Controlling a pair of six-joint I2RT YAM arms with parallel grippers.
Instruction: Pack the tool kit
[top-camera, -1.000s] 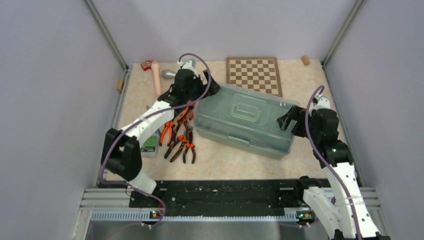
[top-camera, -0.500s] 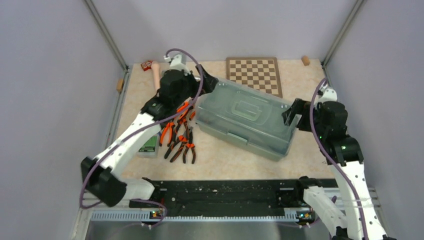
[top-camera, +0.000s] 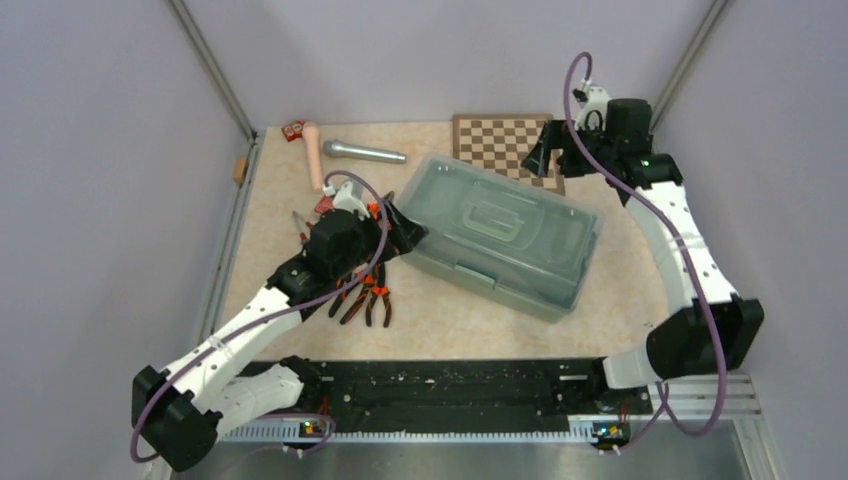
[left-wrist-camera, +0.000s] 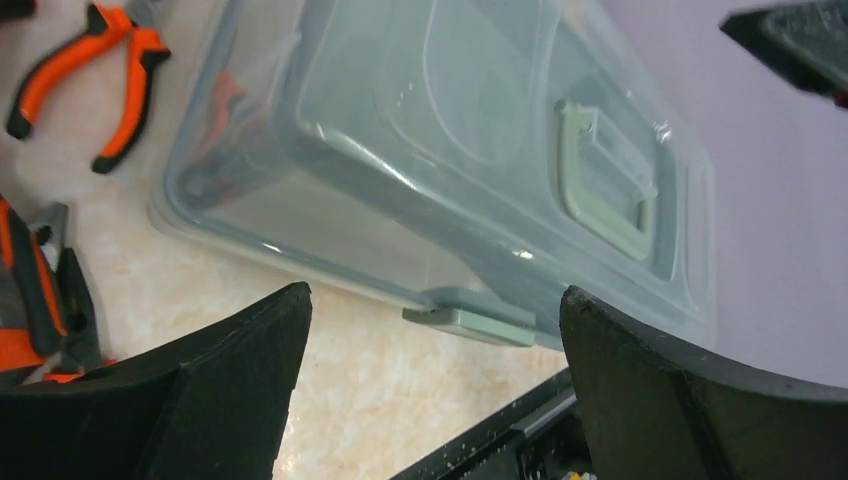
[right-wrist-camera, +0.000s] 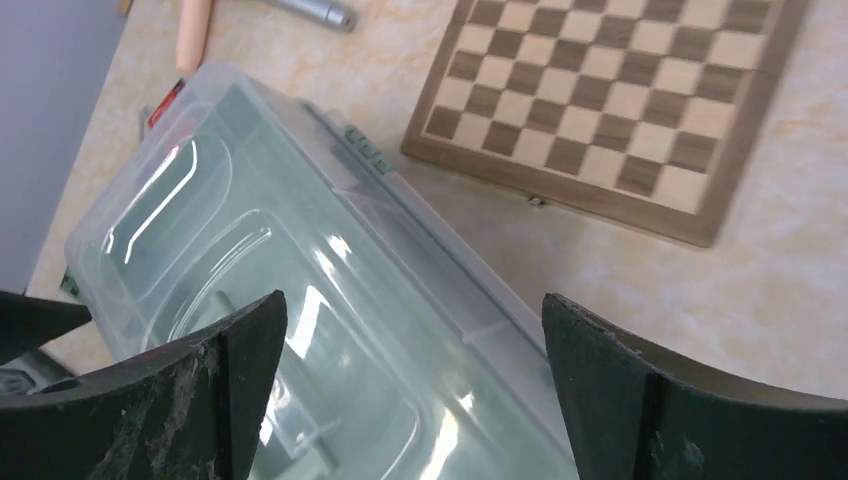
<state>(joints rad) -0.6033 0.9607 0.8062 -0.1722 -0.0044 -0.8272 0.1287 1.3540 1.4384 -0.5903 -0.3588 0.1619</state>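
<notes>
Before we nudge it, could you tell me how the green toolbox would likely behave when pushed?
The toolbox looks rigid, so it should slide whole, probably pivoting if pushed at one end. Its glossy lid seems slippery; the handle offers surer purchase.

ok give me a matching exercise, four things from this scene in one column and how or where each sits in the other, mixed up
Things:
1 toolbox
2 pliers
3 chessboard
4 microphone

States:
a silver, lying toward the far left
b lid down, middle of the table
c orange and black, loose, left of the toolbox
d checkered, flat at the far edge

Pairs: 1-b, 2-c, 3-d, 4-a
</notes>
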